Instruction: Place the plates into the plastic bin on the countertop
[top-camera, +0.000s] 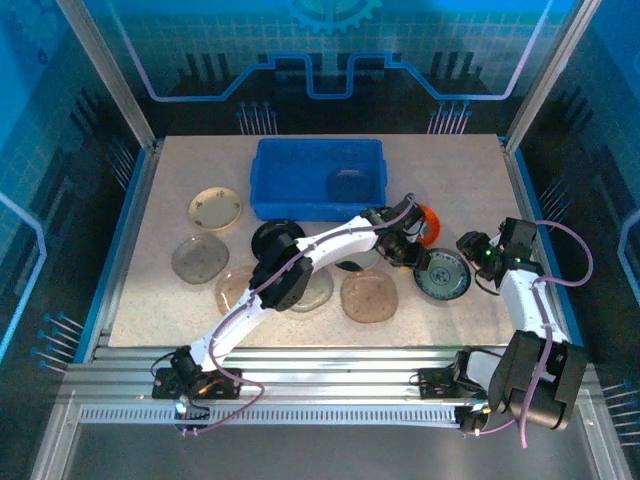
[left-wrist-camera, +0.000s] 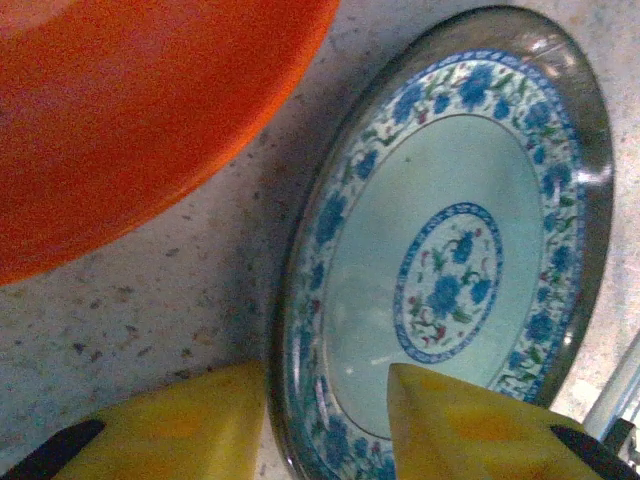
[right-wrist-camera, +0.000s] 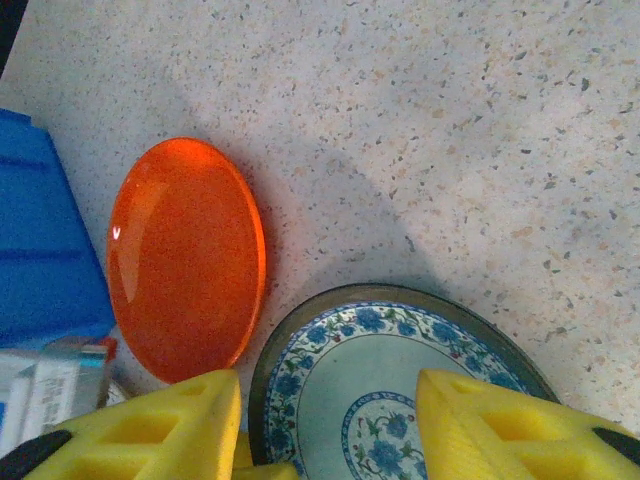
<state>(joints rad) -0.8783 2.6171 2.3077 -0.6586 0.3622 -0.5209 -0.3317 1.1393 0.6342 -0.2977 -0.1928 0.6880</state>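
Right of centre on the worktop (top-camera: 455, 165), off the plastic bin's (top-camera: 270, 195) lower right corner, a blue-flowered plate (top-camera: 443, 272) lies beside an orange plate (right-wrist-camera: 185, 260). The left claw (left-wrist-camera: 325, 385) gapes open astride the flowered plate's rim, one finger outside, one over the well. The right claw (right-wrist-camera: 328, 395), likewise open, frames the same plate low in its wrist view.

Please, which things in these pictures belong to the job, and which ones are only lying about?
Belong to the job: blue bin; grey plate already inside it; orange plate; blue-flowered plate; black plate; cream plate; smoky plate; brownish plate; left claw; right claw.

Only lying about: no loose thing that I can see, just the metal frame.
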